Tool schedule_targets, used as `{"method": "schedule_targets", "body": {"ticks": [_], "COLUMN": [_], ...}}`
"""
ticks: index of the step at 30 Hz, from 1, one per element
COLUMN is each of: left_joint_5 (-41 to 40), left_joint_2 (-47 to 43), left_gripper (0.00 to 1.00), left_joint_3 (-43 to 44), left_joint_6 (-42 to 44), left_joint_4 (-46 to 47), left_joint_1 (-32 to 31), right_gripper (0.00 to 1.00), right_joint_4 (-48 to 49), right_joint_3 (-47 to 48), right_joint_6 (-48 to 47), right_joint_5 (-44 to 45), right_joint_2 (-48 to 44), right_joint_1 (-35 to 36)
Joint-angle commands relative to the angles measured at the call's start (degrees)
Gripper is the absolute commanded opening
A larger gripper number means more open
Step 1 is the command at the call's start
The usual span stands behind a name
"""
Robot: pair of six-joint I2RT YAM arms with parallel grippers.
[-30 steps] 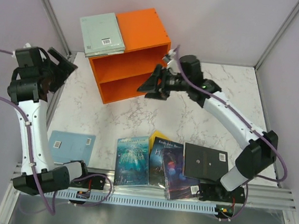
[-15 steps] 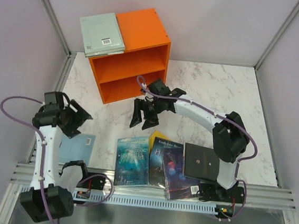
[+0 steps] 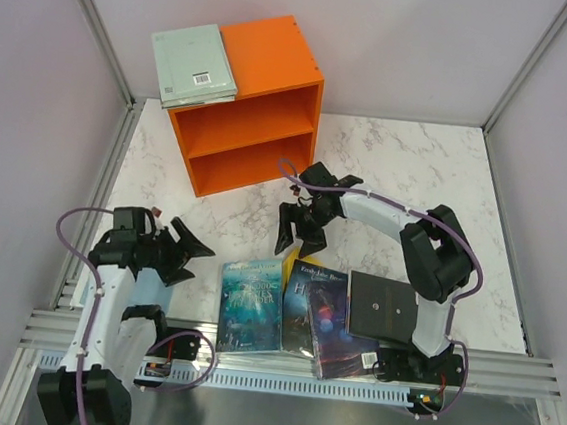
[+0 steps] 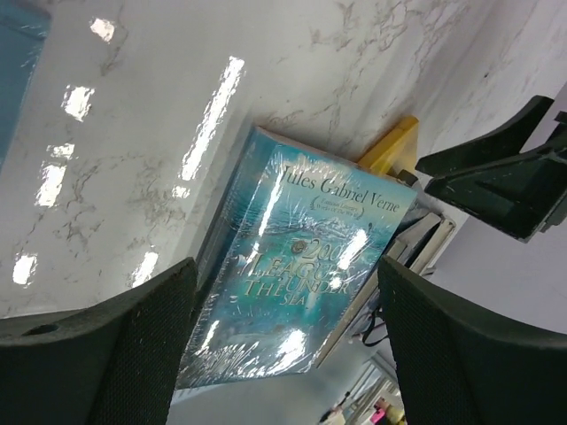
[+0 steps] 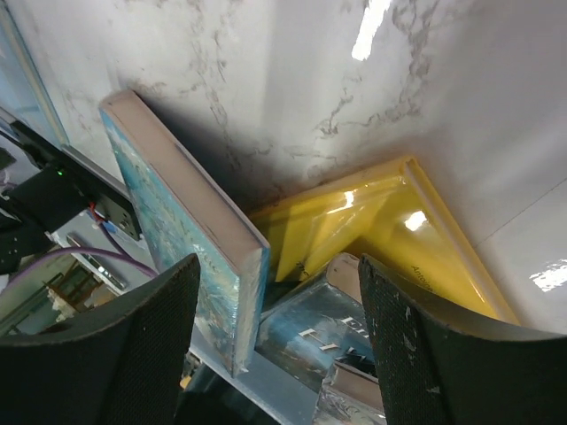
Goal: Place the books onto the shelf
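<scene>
Down from beside the orange shelf [image 3: 267,65] within the last second, in toward the row of books at the near edge. Hovering with the right gripper [image 3: 298,246] over the yellow book [image 5: 354,221], jaws spread wide, gripping nothing. Facing the teal book [image 3: 251,305] with the left gripper [image 3: 187,256], fingers wide apart too, nothing between. Dark blue book [image 3: 329,317] and black book [image 3: 387,308] flat alongside; pale grey-green books [image 3: 194,65] stacked on the shelf's top.
</scene>
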Motion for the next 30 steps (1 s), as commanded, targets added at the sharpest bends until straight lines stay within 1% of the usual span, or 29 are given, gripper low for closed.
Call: {"method": "schedule_targets", "body": {"ticks": [1, 2, 3, 4, 5, 8, 9, 10, 13, 19, 23, 26, 27, 30], "left_joint_5": [1.30, -0.72, -2.57, -6.59, -8.81, -13.39, -14.27, -15.06, -15.33, -13.14, -11.65, -9.36, -7.44, -3.22], "left_joint_2": [1.29, 2.08, 4.44, 5.76, 7.26, 13.67, 14.91, 17.27, 20.53, 21.16, 22.30, 22.65, 22.39, 22.04], "left_gripper": [0.85, 0.85, 0.85, 0.85, 0.85, 0.85, 0.85, 0.85, 0.85, 0.85, 0.85, 0.84, 0.84, 0.82], "left_joint_3": [1.98, 2.07, 1.98, 1.89, 1.89, 1.72, 1.71, 1.54, -0.47, -4.78, -5.49, -7.16, -7.86, -11.90], "left_joint_6": [-1.36, -3.90, -5.05, -6.20, -8.56, -11.56, -11.74, -11.83, -11.92, -13.33, -13.85, -14.99, -15.43, -18.07], "left_joint_4": [5.19, 5.72, 6.33, 7.12, 7.74, 10.72, 12.12, 12.83, 15.29, 20.57, 22.77, 26.10, 27.59, 35.32], "left_joint_1": [-3.44, -7.28, -9.58, -13.17, -18.43, -25.05, -26.03, -26.73, -28.14, -28.24, -28.24, -28.24, -28.24, -28.24], "right_gripper": [0.76, 0.76, 0.76, 0.77, 0.76, 0.76, 0.77, 0.76, 0.76, 0.77, 0.77, 0.77, 0.77, 0.77], "right_joint_4": [2.74, 3.18, 3.88, 4.15, 4.41, 5.55, 6.51, 7.22, 8.63, 10.39, 10.48, 10.57, 10.65, 11.35], "right_joint_3": [-2.71, -3.06, -3.58, -3.68, -3.85, -4.03, -3.94, -4.03, -2.98, -3.06, -6.30, -8.94, -9.65, -11.93], "right_joint_6": [0.33, 0.51, 0.60, 0.94, 1.21, 2.18, 2.44, 3.05, 3.84, 4.99, 4.64, 3.76, 3.06, 1.83], "right_joint_5": [-2.27, -2.44, -2.62, -2.88, -2.97, -3.59, -3.85, -4.29, -4.90, -7.19, -6.93, -6.05, -6.40, -7.89], "right_joint_2": [0.03, -0.06, -0.06, 0.02, 0.03, 0.20, 0.29, 0.38, 1.16, 2.75, 2.93, 2.93, 3.36, 5.11], "right_joint_1": [0.72, 0.89, 1.33, 1.59, 1.77, 2.74, 3.26, 3.35, 3.71, 5.11, 7.13, 7.75, 7.92, 8.19]}}
